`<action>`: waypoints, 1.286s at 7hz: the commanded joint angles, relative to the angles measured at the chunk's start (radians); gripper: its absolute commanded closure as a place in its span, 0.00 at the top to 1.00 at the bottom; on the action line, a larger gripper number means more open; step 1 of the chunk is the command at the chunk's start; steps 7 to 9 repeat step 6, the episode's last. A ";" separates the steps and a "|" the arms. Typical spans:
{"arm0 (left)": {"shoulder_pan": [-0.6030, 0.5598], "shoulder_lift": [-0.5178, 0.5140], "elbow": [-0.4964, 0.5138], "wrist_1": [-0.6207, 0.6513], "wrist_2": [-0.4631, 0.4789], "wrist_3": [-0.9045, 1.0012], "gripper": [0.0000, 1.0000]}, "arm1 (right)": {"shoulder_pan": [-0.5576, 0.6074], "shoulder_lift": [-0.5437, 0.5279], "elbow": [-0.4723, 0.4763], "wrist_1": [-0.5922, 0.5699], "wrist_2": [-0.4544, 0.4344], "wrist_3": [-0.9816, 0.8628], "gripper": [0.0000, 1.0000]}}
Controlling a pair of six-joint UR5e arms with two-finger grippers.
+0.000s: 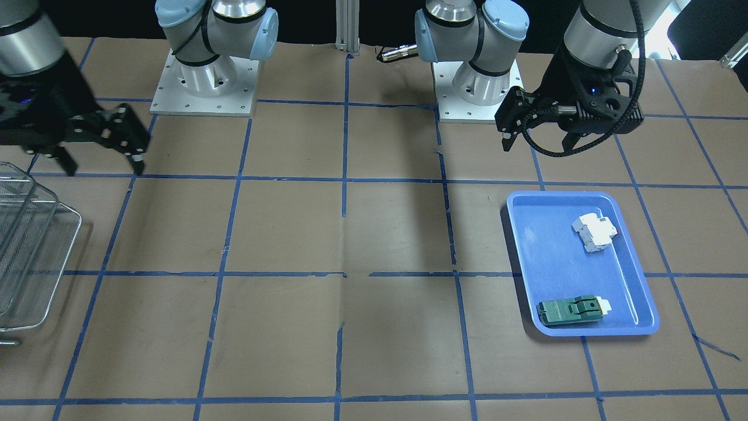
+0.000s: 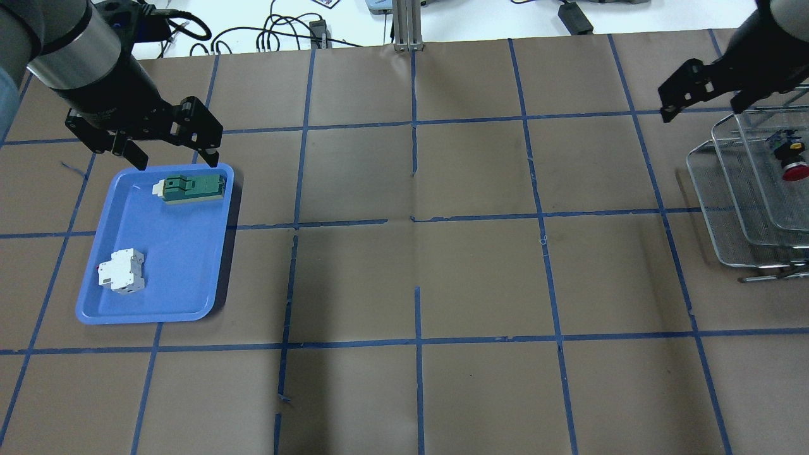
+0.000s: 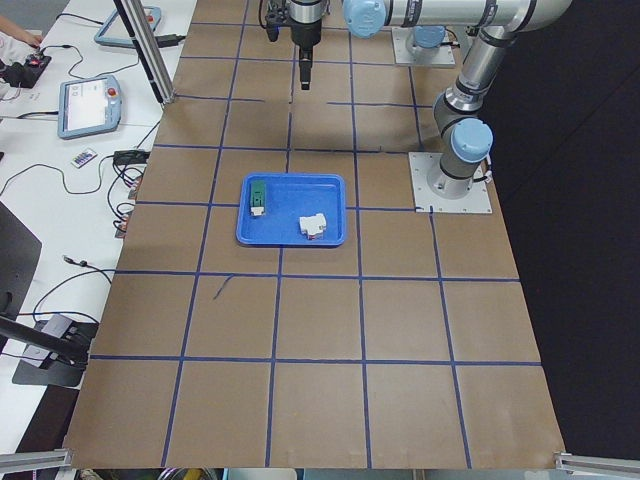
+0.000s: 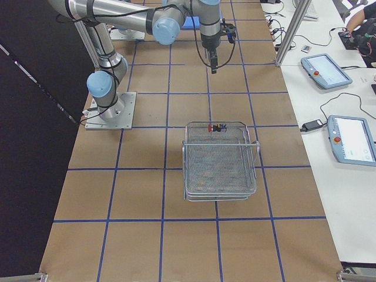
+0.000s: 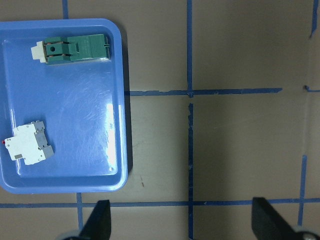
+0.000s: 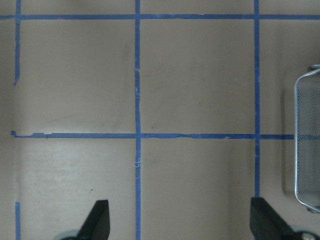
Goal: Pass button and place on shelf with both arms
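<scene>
The button [image 2: 791, 165], with its red cap and black body, lies in an upper basket of the wire-mesh shelf [image 2: 714, 246] at the table's right edge. It also shows in the exterior right view [image 4: 214, 127]. My right gripper [image 2: 701, 107] is open and empty. It hovers left of and beyond the shelf, apart from the button, and shows in the front view [image 1: 103, 166] too. My left gripper [image 2: 174, 159] is open and empty above the bare table right of the blue tray [image 2: 170, 253]. Each wrist view shows only bare fingertips [image 5: 100, 222] [image 6: 97, 222].
The blue tray holds a white breaker block [image 2: 120, 272] and a flat green switch [image 2: 189, 188]. Brown paper with a blue tape grid covers the table. The two arm bases [image 1: 204, 76] stand at the robot's side. The shelf's corner [image 6: 306, 145] shows in the right wrist view.
</scene>
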 commanded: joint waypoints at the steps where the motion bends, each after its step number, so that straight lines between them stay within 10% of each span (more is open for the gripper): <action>1: -0.002 -0.001 0.004 0.000 0.000 0.001 1.00 | 0.114 0.048 -0.071 0.068 -0.017 0.142 1.00; 9: -0.008 -0.014 0.015 0.002 -0.037 -0.034 1.00 | 0.168 0.131 -0.185 0.136 -0.031 0.217 1.00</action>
